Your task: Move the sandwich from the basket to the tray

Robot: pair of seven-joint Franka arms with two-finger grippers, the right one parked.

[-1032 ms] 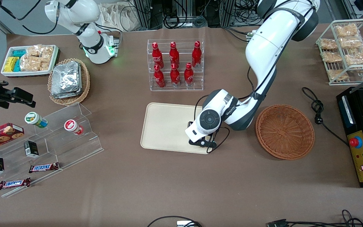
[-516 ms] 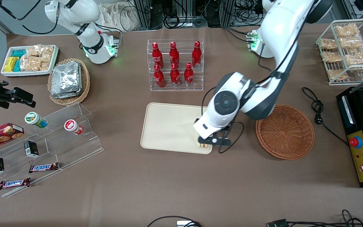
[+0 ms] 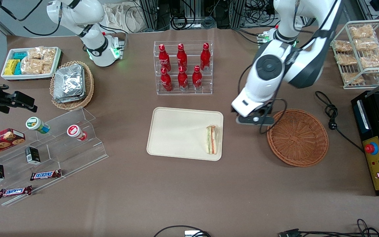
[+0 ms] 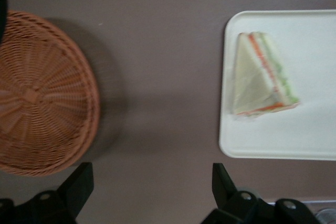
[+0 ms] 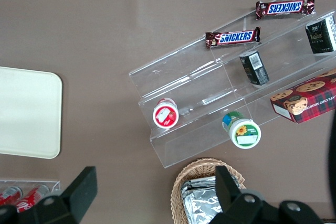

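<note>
- Front view: the sandwich (image 3: pixel 211 140) lies on the tray (image 3: pixel 176 131), right at the tray's edge toward the working arm's end of the table, its orange, red and green layers showing as stripes along its length.
- The gripper (image 3: pixel 254 119) hangs above bare table between the tray and the basket (image 3: pixel 297 137), a little farther from the front camera than the sandwich and apart from it, touching nothing.
- The basket has nothing in it; it sits beside the tray toward the working arm's end.
- A clear rack of red bottles (image 3: pixel 183 67) stands farther from the camera than the tray.
- Left wrist view: the two dark fingers (image 4: pixel 79 184) are spread wide with only brown tabletop between them, so the gripper is released and carries nothing.
- The sandwich (image 4: pixel 261 82) shows as a pale triangle on the tray (image 4: pixel 310 135), close to its rounded corner, clear of both fingers.
- The basket (image 4: pixel 42 93) is well apart from the tray here, with bare table between them.
- Right wrist view: only a corner of the tray (image 5: pixel 29 114) shows; sandwich, basket and gripper are out of sight. A clear stepped stand (image 5: pixel 210 93) with snack bars and small tubs lies nearby.
</note>
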